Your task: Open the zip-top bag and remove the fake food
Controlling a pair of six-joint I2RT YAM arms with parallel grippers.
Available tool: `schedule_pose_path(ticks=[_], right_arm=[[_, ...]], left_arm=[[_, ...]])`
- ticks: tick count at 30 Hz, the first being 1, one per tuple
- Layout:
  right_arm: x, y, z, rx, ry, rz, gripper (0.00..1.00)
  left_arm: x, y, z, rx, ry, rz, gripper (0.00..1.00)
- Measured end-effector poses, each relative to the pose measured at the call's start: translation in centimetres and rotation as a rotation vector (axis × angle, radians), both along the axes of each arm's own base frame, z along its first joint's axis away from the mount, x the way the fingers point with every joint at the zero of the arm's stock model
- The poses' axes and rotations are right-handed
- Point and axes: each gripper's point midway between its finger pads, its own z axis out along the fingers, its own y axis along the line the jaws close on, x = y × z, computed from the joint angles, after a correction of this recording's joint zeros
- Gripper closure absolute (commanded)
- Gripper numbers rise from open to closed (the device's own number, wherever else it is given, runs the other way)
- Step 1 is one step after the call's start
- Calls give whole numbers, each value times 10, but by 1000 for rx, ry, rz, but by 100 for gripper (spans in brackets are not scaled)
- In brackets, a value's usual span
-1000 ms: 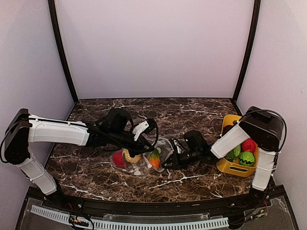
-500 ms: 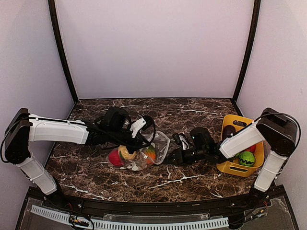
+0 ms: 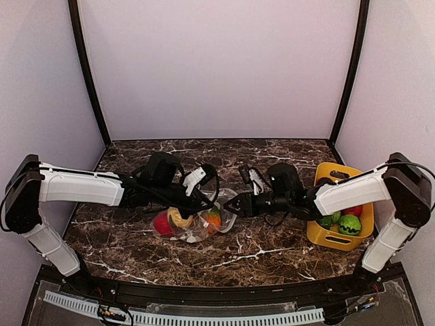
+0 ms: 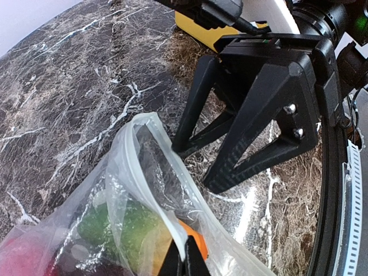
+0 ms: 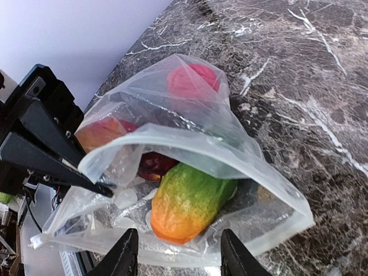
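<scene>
No readable text, labels or numbers anywhere.

Count: 1 bag, 4 toy fruits seen inside; 1 bin holding 3 green toys, 1 red toy, 1 dark purple toy.

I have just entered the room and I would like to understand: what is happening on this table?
The left gripper pinches the rim of the clear soft plastic zip-top bag and holds its mouth open. The right gripper is open, facing that mouth, and holds nothing. The small plastic toy fruits, red, maroon and orange-green, lie inside the bag. A yellow plastic bin with green toy vegetables stands to the right.
</scene>
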Motion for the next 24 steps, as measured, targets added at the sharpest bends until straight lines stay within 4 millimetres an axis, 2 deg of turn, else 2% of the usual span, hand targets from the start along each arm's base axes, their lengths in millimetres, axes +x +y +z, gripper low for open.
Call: schedule_pose_path(ticks=[3,6,8,10,14,16,17,18,24], right_arm=[[4,15,3,8,-14,19,49],[4,30,-3,1,-14,36,48],[5,37,-11,-11,-9,38,46],[4,40,-21,-32,0,31,38],[3,45,-37,-66,7,15,34],[4,50,-43,-76,11,7,25],[5,53,-44,-79,12,3,16],[7,56,-46,-83,10,-3,15],[8,65,-60,-107,13,-22,14]], left_arm=[[0,-1,2,-8,-2,1,99],[1,-1,2,-12,-3,2,99],[1,-1,2,-14,-1,4,99],[1,-1,2,-15,1,6,99],[1,-2,3,-22,2,9,99],[2,-2,4,-26,1,11,99],[2,-2,4,-27,1,12,99],[2,-2,4,-27,2,13,99],[2,-1,2,-27,2,16,99]])
